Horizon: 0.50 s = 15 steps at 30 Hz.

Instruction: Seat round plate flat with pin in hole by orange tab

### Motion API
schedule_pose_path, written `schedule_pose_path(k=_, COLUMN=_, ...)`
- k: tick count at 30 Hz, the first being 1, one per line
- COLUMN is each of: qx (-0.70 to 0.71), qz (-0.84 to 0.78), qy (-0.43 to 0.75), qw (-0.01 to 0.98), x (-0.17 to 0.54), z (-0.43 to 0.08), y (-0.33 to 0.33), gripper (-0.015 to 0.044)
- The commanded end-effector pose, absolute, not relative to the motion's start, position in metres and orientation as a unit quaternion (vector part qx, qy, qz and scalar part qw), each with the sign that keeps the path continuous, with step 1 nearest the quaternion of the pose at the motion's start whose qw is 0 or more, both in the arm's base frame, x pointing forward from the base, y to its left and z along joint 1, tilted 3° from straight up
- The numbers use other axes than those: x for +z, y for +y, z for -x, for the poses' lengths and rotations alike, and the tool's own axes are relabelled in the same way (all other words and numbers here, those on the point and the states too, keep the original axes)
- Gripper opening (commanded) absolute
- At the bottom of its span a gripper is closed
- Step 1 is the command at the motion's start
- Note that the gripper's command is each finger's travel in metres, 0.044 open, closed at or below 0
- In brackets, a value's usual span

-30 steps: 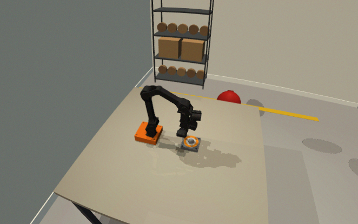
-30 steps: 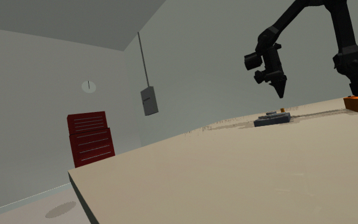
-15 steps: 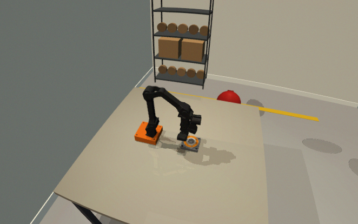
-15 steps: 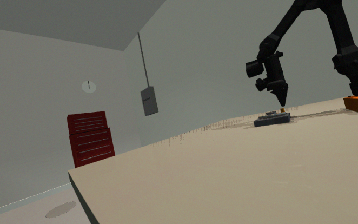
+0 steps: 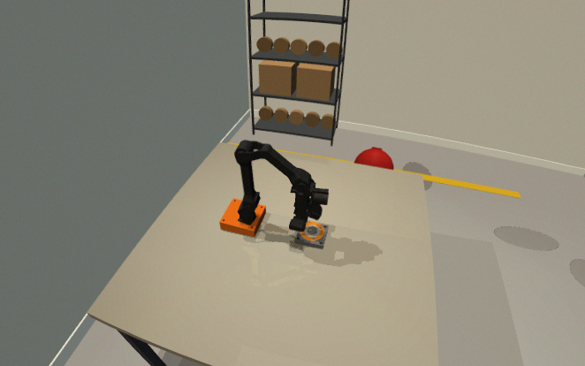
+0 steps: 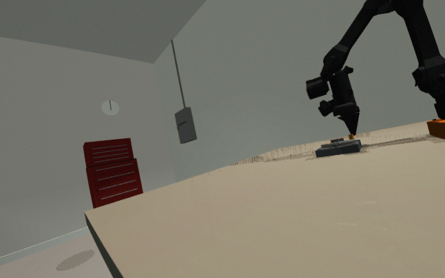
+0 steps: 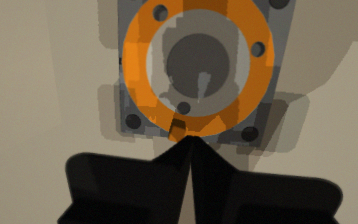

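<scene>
The tool (image 7: 191,142) hides only a small bit of the base's (image 7: 131,106) near edge; the pin cannot be told

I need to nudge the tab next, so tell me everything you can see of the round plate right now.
The round plate is a flat orange ring with a pale grey inner band and a dark round centre on the post. Several small dark holes dot it. A small raised orange tab sits on its near edge, with one hole just inboard. It lies on the square grey base. The shut pincer has its tips right at the tab; contact cannot be confirmed.
</scene>
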State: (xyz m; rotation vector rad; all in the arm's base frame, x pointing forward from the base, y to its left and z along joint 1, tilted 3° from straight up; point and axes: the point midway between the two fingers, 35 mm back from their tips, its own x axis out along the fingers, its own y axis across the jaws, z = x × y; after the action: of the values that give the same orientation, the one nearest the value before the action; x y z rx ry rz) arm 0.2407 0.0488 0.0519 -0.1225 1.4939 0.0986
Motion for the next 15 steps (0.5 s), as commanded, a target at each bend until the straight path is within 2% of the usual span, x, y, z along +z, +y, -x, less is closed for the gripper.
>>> schedule_pose_path(k=1, qx=0.046, qz=0.054, qy=0.680, qw=0.730, x=0.050, z=-0.239, y=0.055, gripper=0.0000)
schedule_pose_path(k=15, qx=0.046, qz=0.054, qy=0.680, qw=0.730, x=0.050, z=-0.242, y=0.073, gripper=0.0000)
